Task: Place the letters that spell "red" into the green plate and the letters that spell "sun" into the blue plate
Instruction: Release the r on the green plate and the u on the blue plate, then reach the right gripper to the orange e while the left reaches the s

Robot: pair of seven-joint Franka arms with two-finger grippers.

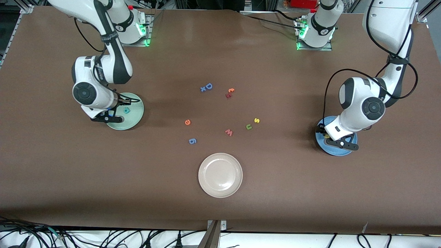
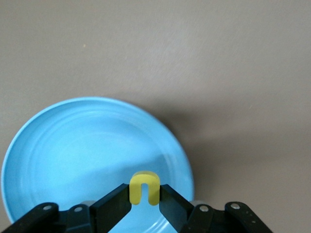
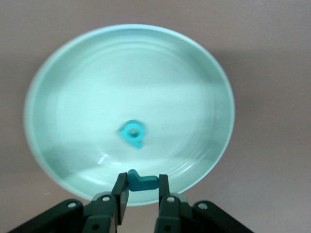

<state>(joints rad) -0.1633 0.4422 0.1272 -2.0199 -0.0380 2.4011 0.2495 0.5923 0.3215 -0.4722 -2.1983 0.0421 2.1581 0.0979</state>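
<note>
My left gripper [image 2: 144, 193] is shut on the yellow "n" [image 2: 144, 186] and holds it over the blue plate [image 2: 73, 145] at the left arm's end of the table [image 1: 342, 150]. My right gripper [image 3: 142, 183] is shut on the teal "r" [image 3: 143, 181] above the rim of the green plate [image 3: 146, 73]. The teal-blue "d" [image 3: 132, 134] lies in that plate [image 1: 136, 115]. The orange "e" [image 1: 187, 122], olive "u" [image 1: 248, 126] and yellow "s" [image 1: 256, 120] lie on the brown table mid-way between the plates.
A cream-white plate [image 1: 220, 175] sits nearer the front camera than the letters. A pink "w" [image 1: 228, 132], blue "g" [image 1: 192, 141], blue capital "D" [image 1: 208, 86] and an orange "t" [image 1: 231, 90] are scattered about the middle.
</note>
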